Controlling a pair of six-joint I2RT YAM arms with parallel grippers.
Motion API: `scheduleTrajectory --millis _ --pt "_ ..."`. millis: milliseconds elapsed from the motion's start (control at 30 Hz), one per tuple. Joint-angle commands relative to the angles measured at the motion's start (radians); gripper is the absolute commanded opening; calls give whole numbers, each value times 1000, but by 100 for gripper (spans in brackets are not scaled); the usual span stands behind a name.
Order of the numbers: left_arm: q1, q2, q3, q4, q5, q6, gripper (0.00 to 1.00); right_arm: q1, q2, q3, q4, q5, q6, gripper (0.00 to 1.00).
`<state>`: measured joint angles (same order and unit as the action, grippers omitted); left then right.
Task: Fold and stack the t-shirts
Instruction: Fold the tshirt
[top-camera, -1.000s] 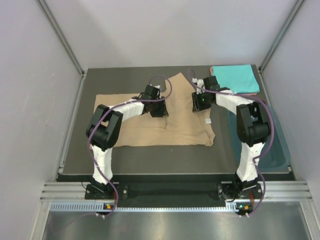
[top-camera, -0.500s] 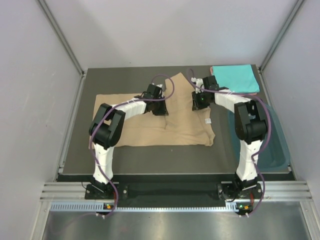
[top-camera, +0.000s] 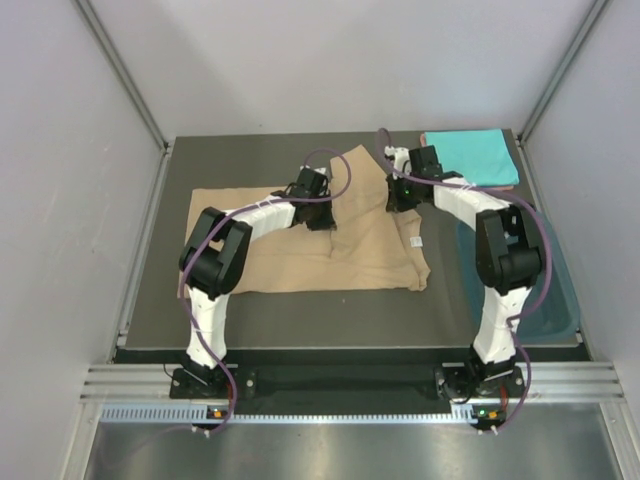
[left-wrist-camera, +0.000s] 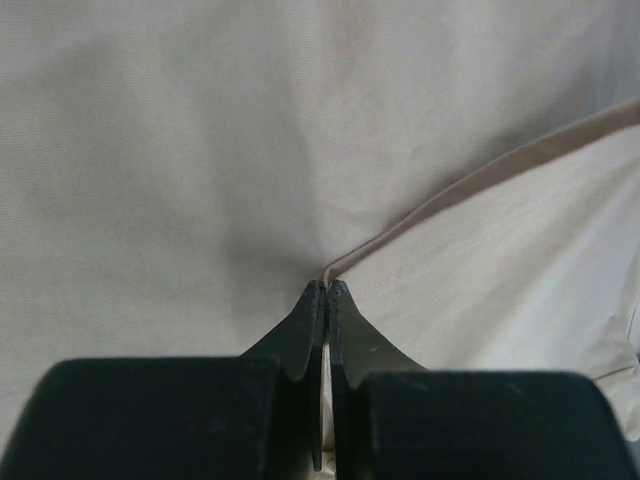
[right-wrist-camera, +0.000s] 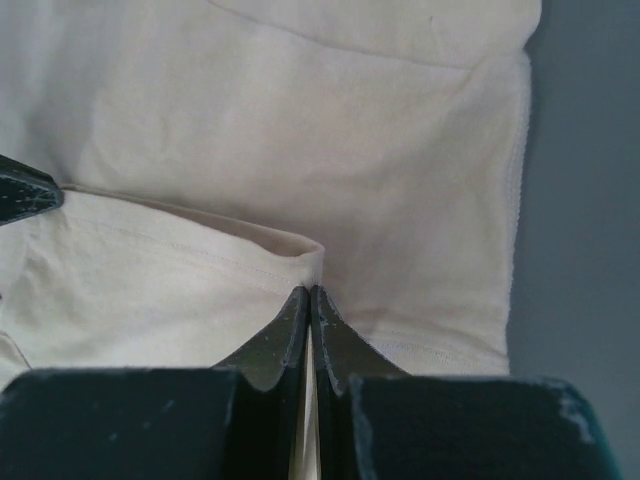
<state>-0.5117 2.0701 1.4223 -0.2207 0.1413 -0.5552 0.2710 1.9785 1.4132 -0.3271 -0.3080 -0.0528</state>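
Observation:
The tan t-shirt (top-camera: 300, 255) lies spread across the middle of the table, with one flap reaching toward the back. My left gripper (top-camera: 320, 208) is shut on a fold edge of this shirt (left-wrist-camera: 200, 150); the pinched hem runs up to the right from the gripper's tip (left-wrist-camera: 326, 290). My right gripper (top-camera: 398, 200) is shut on the same shirt's hem near its right edge (right-wrist-camera: 309, 293), where the cloth (right-wrist-camera: 300, 120) curls over the tips. A folded turquoise t-shirt (top-camera: 470, 155) rests at the back right corner. The salmon-pink one is not clearly visible.
A dark teal tub (top-camera: 555, 290) stands along the table's right side beside the right arm. Grey walls close in the table on the left, back and right. The dark table surface (right-wrist-camera: 590, 200) shows just past the shirt's right edge.
Both grippers have closed onto the tan shirt's edges. The right gripper shifted slightly toward the back, and the cloth between the two grippers has puckered.

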Motion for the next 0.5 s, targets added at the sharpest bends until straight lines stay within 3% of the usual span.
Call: scheduleTrajectory --millis 0,467 --pt "-4 -71 33 -11 -60 -26 0 4 -86 -10 72 9 -19 0" --pt "-5 -157 3 -26 -199 -75 0 16 -119 -45 172 -3 -32 0"
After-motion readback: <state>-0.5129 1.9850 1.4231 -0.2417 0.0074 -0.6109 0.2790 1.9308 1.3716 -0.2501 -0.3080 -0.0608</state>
